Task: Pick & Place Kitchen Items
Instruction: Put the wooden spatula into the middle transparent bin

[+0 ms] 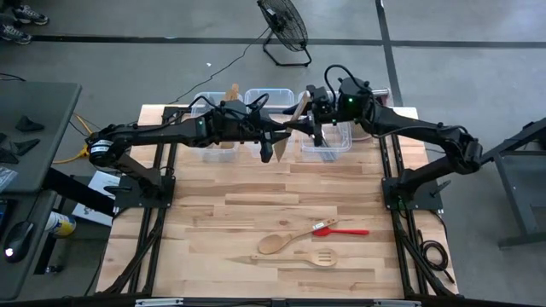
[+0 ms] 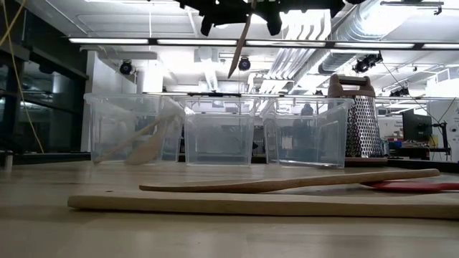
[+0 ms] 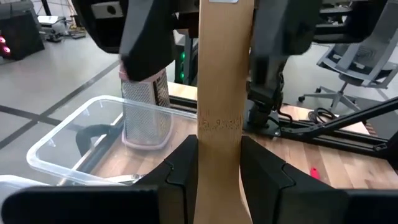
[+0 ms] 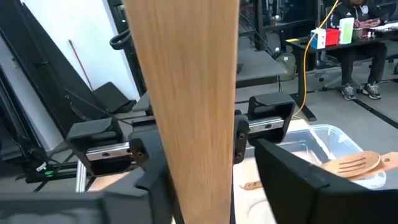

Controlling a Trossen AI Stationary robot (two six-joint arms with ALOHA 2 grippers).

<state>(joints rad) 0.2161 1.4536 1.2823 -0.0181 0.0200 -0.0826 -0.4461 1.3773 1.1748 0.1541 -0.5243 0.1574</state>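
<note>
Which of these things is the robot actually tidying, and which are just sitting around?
Job: wooden spatula in the left gripper, at the right gripper; wooden spoon; slotted spatula; red spatula; wooden utensils in a tub.
Sitting around: clear tubs; grater; fan.

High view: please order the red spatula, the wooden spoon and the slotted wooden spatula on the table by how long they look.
1. Slotted wooden spatula, longest.
2. Wooden spoon, clearly shorter.
3. Red spatula, shortest.
All three lie flat on the table, so nearness to the camera hardly matters.
</note>
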